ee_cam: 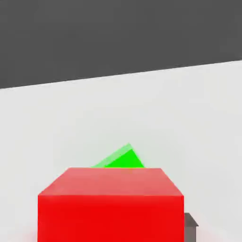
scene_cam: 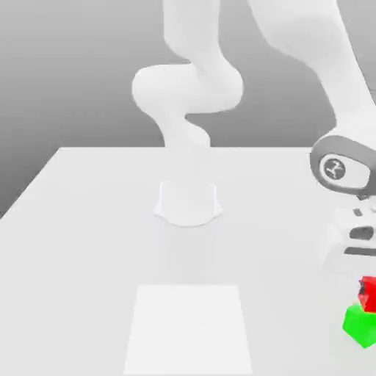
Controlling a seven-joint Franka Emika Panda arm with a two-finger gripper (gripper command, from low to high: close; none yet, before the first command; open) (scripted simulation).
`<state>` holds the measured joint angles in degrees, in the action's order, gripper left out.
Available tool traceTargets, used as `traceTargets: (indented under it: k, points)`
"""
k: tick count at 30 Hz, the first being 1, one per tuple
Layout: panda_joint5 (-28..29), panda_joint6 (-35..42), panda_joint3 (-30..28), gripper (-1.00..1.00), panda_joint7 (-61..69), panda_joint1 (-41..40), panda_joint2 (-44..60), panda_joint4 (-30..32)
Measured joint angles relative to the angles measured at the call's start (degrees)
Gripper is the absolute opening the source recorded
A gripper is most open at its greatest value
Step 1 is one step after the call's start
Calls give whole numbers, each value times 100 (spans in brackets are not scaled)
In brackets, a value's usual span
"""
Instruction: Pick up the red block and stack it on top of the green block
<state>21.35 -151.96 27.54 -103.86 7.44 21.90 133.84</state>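
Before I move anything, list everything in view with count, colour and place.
Red cube: one, bright red, on top of the green cube, under the hand.
Green cube: one, bright green, beneath the red cube, turned relative to it.
Square patch: one, white, on the tabletop, near the exterior view's bottom edge.
Tabletop: one, pale grey, under everything.
Franka Panda arm: one, white, its base behind the patch.
Gripper hand: one, white, above the red cube.

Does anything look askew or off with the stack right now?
Nothing is spilled or visibly damaged. The one oddity: the red block sits turned relative to the green block beneath it, so their edges don't line up and a green corner juts out.
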Motion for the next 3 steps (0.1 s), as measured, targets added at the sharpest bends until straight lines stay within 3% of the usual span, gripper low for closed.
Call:
traceTargets:
  k: [3]
  points:
    - [0, 0, 0, 100, 0, 0, 0, 0]
